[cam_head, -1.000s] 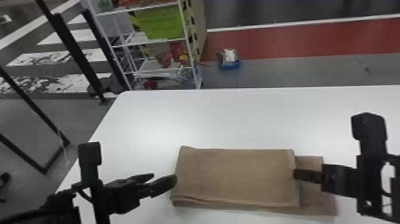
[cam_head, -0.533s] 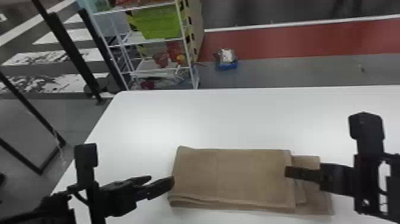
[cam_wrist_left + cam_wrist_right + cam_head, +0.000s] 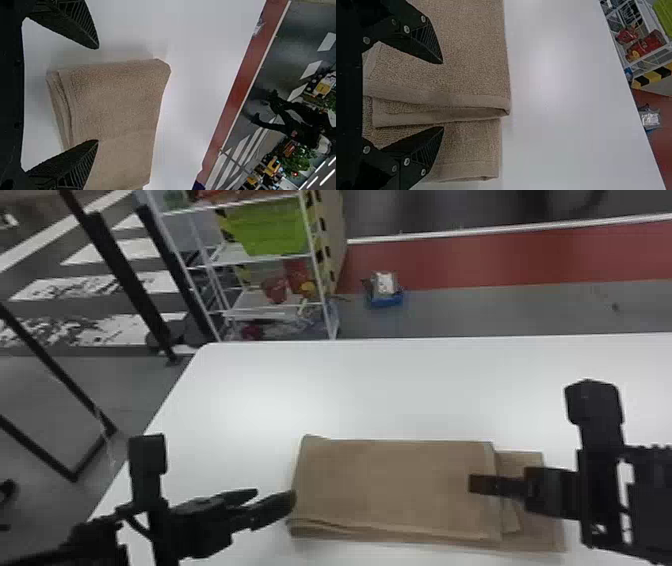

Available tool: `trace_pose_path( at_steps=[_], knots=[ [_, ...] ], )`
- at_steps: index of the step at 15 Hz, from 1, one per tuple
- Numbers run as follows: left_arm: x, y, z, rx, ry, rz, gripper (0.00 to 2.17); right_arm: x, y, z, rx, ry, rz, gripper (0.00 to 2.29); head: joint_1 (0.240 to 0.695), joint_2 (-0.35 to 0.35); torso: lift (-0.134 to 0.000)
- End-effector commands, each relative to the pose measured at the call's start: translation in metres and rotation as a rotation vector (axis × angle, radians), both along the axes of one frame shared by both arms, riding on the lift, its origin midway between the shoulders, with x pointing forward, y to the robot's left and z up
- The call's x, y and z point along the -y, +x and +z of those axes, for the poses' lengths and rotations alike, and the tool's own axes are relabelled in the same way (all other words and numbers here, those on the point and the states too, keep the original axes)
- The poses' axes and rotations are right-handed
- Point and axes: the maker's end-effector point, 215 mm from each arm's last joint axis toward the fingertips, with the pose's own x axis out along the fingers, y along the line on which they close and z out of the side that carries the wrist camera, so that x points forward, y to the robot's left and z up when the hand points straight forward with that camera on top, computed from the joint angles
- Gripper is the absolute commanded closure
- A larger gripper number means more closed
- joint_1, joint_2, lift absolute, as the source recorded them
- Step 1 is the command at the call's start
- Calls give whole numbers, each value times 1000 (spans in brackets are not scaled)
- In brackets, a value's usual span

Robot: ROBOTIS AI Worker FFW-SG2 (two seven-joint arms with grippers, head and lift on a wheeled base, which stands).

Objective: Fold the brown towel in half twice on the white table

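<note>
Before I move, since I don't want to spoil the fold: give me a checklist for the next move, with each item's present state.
1. Brown towel lying fully on the white table: ok.
2. Layers lined up at the towel's right end: not ok; the bottom layer sticks out past the upper ones.
3. Left tool open and at the towel's left end: ok.
4. Right tool open and over the towel's right end: ok.
5. Towel free of both tools' grip: ok; neither has closed on it.
6. Either tool's fingertips touching the towel: cannot tell.
</note>
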Motion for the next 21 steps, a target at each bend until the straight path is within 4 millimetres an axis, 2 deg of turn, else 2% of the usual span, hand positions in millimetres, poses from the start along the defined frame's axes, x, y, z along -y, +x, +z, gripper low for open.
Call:
trace_pose_path(
  at_steps=[1, 6, 9, 12, 13, 18, 19, 20, 21],
  knots=[
    [0, -1, 0, -1, -5, 3, 36, -4, -7, -9, -26, -12, 18, 373, 695, 251, -124],
    [1, -3, -1, -3, -7, 1, 36, 0, -9, -16, -43, -20, 11, 380, 695, 258, -124],
    [1, -3, 0, -1, -9, -1, 36, -4, -10, -23, -63, -16, 20, 475, 695, 257, -124],
    [1, -3, 0, -1, -8, 0, 36, -5, -10, -22, -61, -12, 23, 944, 695, 262, -124],
    [0, -3, 0, -1, -7, 1, 36, -5, -10, -21, -61, -9, 23, 1025, 695, 263, -124],
    [0, -2, 0, -1, -4, 3, 36, -6, -8, -10, -36, 8, 20, 1011, 695, 265, -124],
    [0, -2, 0, -1, -4, 3, 36, -5, -8, -10, -34, 7, 20, 893, 695, 265, -124],
    [0, -1, 0, 1, -4, 3, 36, -4, -7, -8, -30, 4, 18, 670, 695, 265, -124],
    [0, -1, 1, 2, -4, 3, 36, -4, -7, -7, -27, 2, 17, 606, 695, 263, -124]
  ],
)
